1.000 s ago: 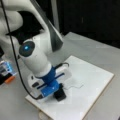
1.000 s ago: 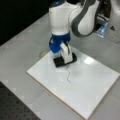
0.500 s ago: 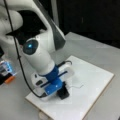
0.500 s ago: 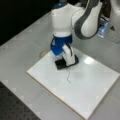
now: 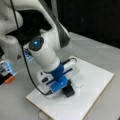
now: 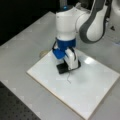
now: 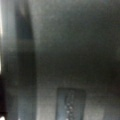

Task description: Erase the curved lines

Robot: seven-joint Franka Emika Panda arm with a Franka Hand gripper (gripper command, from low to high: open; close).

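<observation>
Your white robot arm leans down, its blue gripper clamped on the black block eraser (flat on the white square board). The thin dark wavy curve lines sit just beside the eraser.

Curve lines: thin dark grey marker squiggle on white board, short, only a small wavy tail showing. In a front view it runs from just beside the black eraser block toward view's bottom. In a front view a faint hooked bit shows just right of the block. Rest of the line, if any, is hidden under block. Wrist view: not discernible.
</observation>
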